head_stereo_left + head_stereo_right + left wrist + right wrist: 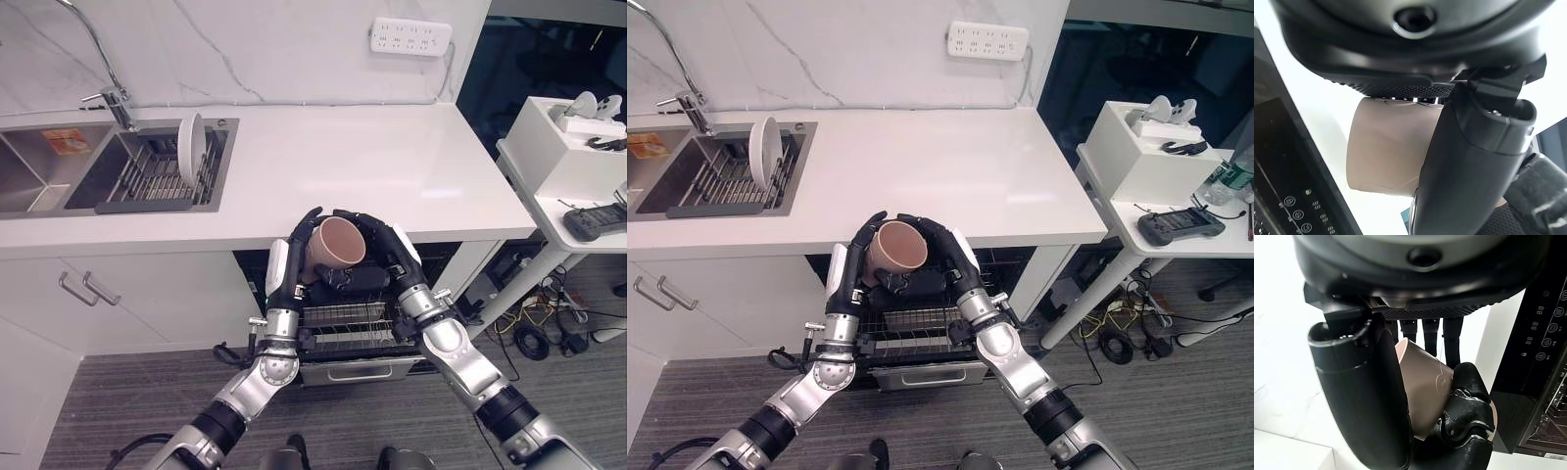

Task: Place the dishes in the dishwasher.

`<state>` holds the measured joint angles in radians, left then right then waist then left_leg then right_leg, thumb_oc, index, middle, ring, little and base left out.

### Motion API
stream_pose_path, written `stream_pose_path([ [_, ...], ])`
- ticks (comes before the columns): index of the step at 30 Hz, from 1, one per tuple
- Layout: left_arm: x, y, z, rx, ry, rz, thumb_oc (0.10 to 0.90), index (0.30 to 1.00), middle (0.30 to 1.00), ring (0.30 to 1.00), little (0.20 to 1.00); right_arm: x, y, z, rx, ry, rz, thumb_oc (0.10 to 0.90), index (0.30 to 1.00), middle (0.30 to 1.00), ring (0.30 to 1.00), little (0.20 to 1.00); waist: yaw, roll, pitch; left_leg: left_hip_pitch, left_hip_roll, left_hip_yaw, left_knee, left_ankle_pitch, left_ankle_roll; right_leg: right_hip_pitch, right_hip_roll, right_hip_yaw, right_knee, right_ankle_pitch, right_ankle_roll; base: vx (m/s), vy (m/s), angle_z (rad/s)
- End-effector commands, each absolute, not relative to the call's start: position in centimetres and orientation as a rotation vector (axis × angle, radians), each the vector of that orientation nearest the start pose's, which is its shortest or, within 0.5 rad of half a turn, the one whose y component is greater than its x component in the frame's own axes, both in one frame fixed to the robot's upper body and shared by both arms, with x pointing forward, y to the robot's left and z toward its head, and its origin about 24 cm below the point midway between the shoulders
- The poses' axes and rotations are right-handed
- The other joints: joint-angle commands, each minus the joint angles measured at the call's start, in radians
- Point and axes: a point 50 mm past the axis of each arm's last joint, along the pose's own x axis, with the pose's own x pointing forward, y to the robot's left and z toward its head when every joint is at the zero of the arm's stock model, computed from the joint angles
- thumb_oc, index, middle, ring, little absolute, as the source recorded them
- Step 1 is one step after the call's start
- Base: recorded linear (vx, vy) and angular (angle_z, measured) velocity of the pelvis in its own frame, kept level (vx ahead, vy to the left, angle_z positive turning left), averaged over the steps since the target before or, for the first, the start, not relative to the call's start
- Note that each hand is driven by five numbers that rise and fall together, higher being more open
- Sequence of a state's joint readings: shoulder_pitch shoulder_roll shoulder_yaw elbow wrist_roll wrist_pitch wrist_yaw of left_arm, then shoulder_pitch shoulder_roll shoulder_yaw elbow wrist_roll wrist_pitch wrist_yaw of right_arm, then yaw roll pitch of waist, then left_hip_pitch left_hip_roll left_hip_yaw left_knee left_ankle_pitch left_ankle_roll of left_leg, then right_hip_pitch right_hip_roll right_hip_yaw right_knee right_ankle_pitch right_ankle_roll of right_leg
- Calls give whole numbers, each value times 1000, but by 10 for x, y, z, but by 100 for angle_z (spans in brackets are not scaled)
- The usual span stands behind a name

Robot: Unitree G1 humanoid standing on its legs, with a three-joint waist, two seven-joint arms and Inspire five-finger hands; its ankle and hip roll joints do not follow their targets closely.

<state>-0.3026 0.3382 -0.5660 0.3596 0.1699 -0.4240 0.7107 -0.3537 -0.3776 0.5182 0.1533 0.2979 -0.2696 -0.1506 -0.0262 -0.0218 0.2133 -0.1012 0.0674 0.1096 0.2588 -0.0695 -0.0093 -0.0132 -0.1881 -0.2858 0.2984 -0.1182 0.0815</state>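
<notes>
Tan cup (338, 244) is sitting between both hands, tilted with its mouth facing up toward the camera, just above the dishwasher's pulled-out rack (343, 323) at the counter (392, 166) edge. Left hand (290, 257) is curling around the cup's left side; right hand (384, 250) is wrapping it from the right and underneath. White plate (192, 149) is standing upright in the sink rack (147, 176).
</notes>
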Motion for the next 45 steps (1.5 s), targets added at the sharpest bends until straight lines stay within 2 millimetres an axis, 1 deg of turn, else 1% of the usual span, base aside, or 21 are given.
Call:
stream_pose_path([
  [1, 265, 49, 131, 172, -871, -138, 800, 900, 900, 900, 900, 277, -69, 158, 187, -634, 416, 400, 300, 300, 300, 300, -1, 5, -54, 65, 49, 24, 41, -151, -24, 45, 26, 72, 2, -90, 16, 5, 9, 5],
  [2, 267, 54, 129, 183, -861, -117, 800, 900, 900, 900, 900, 278, -80, 164, 208, -670, 352, 400, 300, 300, 300, 300, -4, 5, -54, 65, 50, 26, 41, -151, -25, 44, 27, 72, 2, -89, 17, 5, 8, 5],
  [5, 268, 63, 126, 203, -855, -82, 800, 900, 900, 900, 900, 275, -102, 175, 214, -746, 229, 400, 300, 300, 300, 300, -11, 5, -54, 64, 54, 30, 41, -150, -24, 41, 27, 74, 2, -88, 18, 2, 3, 1],
  [6, 268, 64, 126, 207, -854, -74, 800, 900, 900, 900, 900, 274, -107, 177, 210, -764, 198, 400, 300, 300, 300, 300, -13, 5, -54, 63, 55, 30, 41, -150, -24, 41, 28, 74, 2, -87, 18, 0, 0, 0],
  [7, 269, 70, 124, 223, -849, -47, 800, 900, 900, 900, 900, 270, -126, 184, 187, -828, 87, 400, 300, 300, 300, 300, -22, 6, -53, 63, 57, 37, 41, -152, -23, 38, 28, 77, 2, -86, 19, 0, 0, 0],
  [8, 269, 74, 124, 230, -848, -32, 800, 900, 900, 900, 900, 267, -136, 187, 177, -854, 33, 400, 300, 300, 300, 300, -28, 7, -54, 63, 58, 41, 41, -152, -22, 36, 28, 79, 2, -86, 20, 0, 0, 0],
  [10, 268, 76, 123, 238, -846, -21, 800, 900, 900, 900, 900, 264, -144, 188, 171, -869, -7, 400, 300, 300, 300, 300, -33, 8, -53, 64, 60, 45, 41, -153, -22, 36, 29, 82, 2, -85, 21, 0, 0, 0],
  [11, 267, 82, 123, 246, -847, -2, 800, 900, 900, 900, 900, 259, -161, 190, 155, -895, -70, 400, 300, 300, 300, 300, -43, 10, -54, 64, 62, 53, 41, -155, -22, 34, 29, 85, 2, -87, 22, 0, 0, 0],
  [13, 265, 88, 124, 258, -857, 15, 800, 900, 900, 900, 900, 254, -175, 190, 123, -912, -128, 400, 300, 300, 300, 300, -51, 13, -53, 65, 64, 60, 41, -155, -22, 33, 31, 87, 2, -87, 23, 0, 32, -5],
  [17, 263, 99, 127, 277, -878, 52, 800, 900, 900, 900, 900, 247, -199, 189, 69, -932, -226, 400, 300, 300, 300, 300, -58, 17, -53, 62, 69, 70, 41, -152, -25, 34, 31, 86, 2, -89, 23, -6, 23, -6],
  [19, 262, 106, 127, 279, -876, 74, 800, 900, 900, 900, 900, 245, -209, 188, 80, -933, -258, 400, 300, 300, 300, 300, -57, 19, -54, 59, 69, 72, 41, -151, -27, 34, 30, 84, 2, -91, 23, 0, 0, 0],
  [22, 260, 113, 129, 280, -882, 97, 800, 900, 900, 900, 900, 242, -216, 188, 93, -937, -264, 400, 300, 300, 300, 300, -53, 21, -54, 53, 67, 69, 41, -149, -28, 35, 30, 80, 2, -93, 22, 0, 0, 0],
  [27, 257, 121, 131, 300, -895, 116, 800, 900, 900, 900, 900, 242, -216, 188, 60, -936, -293, 400, 300, 300, 300, 300, -43, 24, -56, 45, 64, 63, 41, -147, -30, 34, 28, 76, 2, -96, 21, 0, 0, 0],
  [30, 254, 133, 129, 320, -885, 152, 800, 900, 900, 900, 900, 240, -224, 186, 46, -946, -356, 400, 300, 300, 300, 300, -34, 27, -59, 38, 62, 60, 41, -142, -33, 34, 25, 68, 2, -97, 22, -5, 18, 4],
  [33, 251, 150, 129, 330, -868, 194, 800, 900, 900, 900, 900, 235, -238, 187, 46, -955, -427, 400, 300, 300, 300, 300, -30, 28, -60, 30, 63, 60, 41, -138, -36, 33, 22, 60, 2, -97, 23, -7, 22, 6],
  [37, 250, 157, 129, 345, -862, 197, 800, 900, 900, 900, 900, 234, -242, 186, 79, -932, -405, 400, 300, 300, 300, 300, -29, 29, -59, 25, 60, 57, 41, -138, -37, 31, 22, 58, 2, -96, 24, -5, 17, 6],
  [39, 250, 158, 129, 354, -855, 172, 800, 900, 900, 900, 900, 235, -241, 183, 87, -908, -370, 400, 300, 300, 300, 300, -28, 30, -59, 22, 59, 56, 41, -137, -37, 30, 21, 58, 2, -97, 25, -2, 20, 7],
  [40, 250, 158, 127, 385, -831, 106, 800, 900, 900, 900, 900, 237, -237, 177, 74, -868, -317, 400, 300, 300, 300, 300, -26, 33, -59, 17, 58, 56, 41, -135, -37, 28, 20, 58, 2, -96, 27, 2, 22, 9],
  [42, 251, 157, 124, 401, -796, 43, 800, 900, 900, 900, 900, 239, -234, 172, 76, -835, -287, 400, 300, 300, 300, 300, -26, 34, -59, 14, 59, 57, 41, -133, -38, 26, 20, 58, 2, -96, 28, 6, 22, 6],
  [43, 251, 158, 122, 406, -779, 15, 800, 900, 900, 900, 900, 240, -234, 170, 81, -816, -274, 400, 300, 300, 300, 300, -26, 35, -59, 13, 59, 58, 41, -132, -38, 25, 19, 57, 2, -95, 28, 7, 25, 3],
  [45, 249, 159, 114, 442, -718, -76, 800, 900, 900, 900, 900, 241, -234, 158, 108, -753, -239, 400, 300, 300, 300, 300, -28, 39, -58, 9, 62, 62, 41, -128, -40, 21, 17, 56, 2, -94, 30, -1, 30, 3],
])
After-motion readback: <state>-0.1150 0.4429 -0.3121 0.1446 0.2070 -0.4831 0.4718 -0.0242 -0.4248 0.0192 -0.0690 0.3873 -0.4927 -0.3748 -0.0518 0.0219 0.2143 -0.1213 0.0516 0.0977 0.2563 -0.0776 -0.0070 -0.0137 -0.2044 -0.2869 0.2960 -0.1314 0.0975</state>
